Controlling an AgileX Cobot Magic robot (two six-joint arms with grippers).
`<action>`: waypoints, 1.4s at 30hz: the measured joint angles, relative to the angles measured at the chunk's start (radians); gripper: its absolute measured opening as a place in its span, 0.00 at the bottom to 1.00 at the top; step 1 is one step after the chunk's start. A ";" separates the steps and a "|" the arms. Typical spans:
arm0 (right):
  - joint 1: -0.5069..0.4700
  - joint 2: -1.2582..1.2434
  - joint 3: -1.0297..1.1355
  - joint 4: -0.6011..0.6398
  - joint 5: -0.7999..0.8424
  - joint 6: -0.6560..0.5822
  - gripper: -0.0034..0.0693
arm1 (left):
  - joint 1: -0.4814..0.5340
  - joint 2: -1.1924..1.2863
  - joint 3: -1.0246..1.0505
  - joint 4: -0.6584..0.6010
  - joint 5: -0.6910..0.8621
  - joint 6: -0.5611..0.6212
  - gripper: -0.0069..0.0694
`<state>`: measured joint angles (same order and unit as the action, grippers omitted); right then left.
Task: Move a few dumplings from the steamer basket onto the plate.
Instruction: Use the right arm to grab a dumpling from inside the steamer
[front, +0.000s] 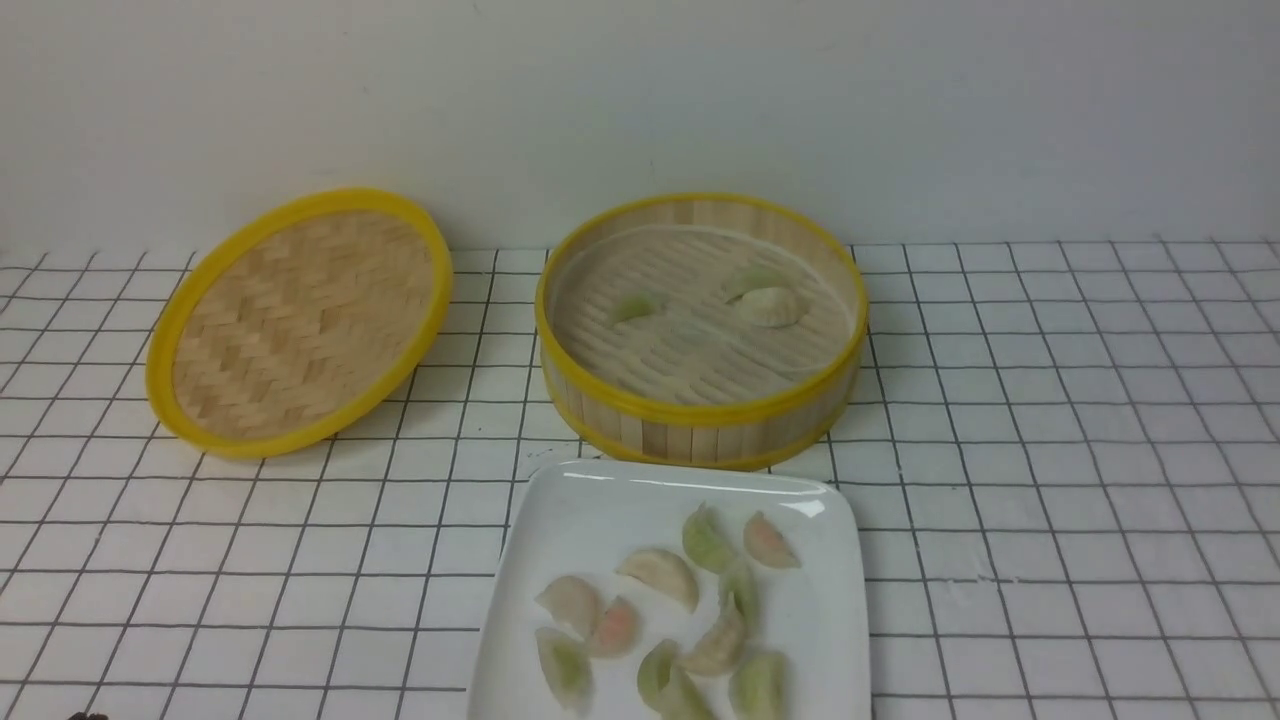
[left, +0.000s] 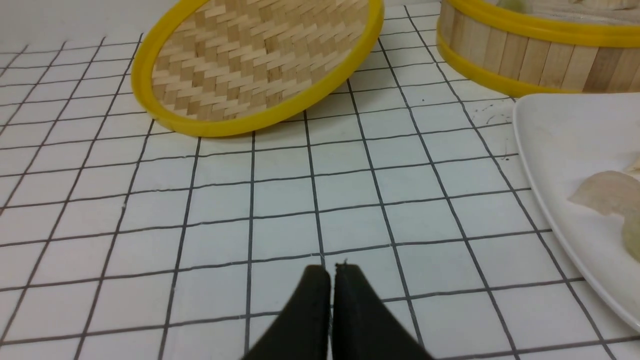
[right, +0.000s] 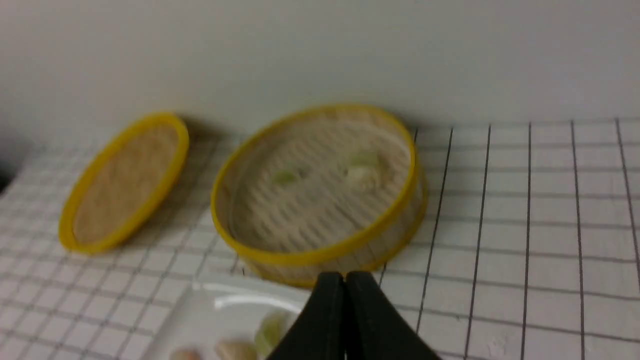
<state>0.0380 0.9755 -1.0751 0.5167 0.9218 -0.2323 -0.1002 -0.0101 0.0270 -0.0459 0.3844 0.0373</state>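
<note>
The steamer basket (front: 700, 420) stands at the middle back with three dumplings left inside: a pale green one (front: 636, 304), and a green and a cream one (front: 768, 305) together. The white plate (front: 600, 500) lies just in front of it and holds several dumplings (front: 660, 575). Neither gripper shows in the front view. My left gripper (left: 331, 270) is shut and empty, low over the tablecloth left of the plate (left: 550, 130). My right gripper (right: 344, 276) is shut and empty, above the plate's right side, facing the basket (right: 320, 260).
The flat woven lid (front: 300, 320) with a yellow rim leans tilted at the back left; it also shows in the left wrist view (left: 260, 65). A white cloth with a black grid (front: 1050, 450) covers the table. A pale wall stands behind.
</note>
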 joint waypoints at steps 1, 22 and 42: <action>0.000 0.089 -0.057 -0.001 0.037 -0.015 0.03 | 0.000 0.000 0.000 0.000 0.000 0.000 0.08; 0.272 1.355 -1.264 -0.327 0.330 0.176 0.10 | 0.000 0.000 0.000 0.000 0.000 0.000 0.08; 0.279 1.737 -1.679 -0.333 0.332 0.183 0.83 | 0.000 0.000 0.000 0.000 0.000 0.000 0.08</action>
<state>0.3171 2.7121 -2.7541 0.1836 1.2538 -0.0497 -0.1002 -0.0101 0.0270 -0.0459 0.3844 0.0373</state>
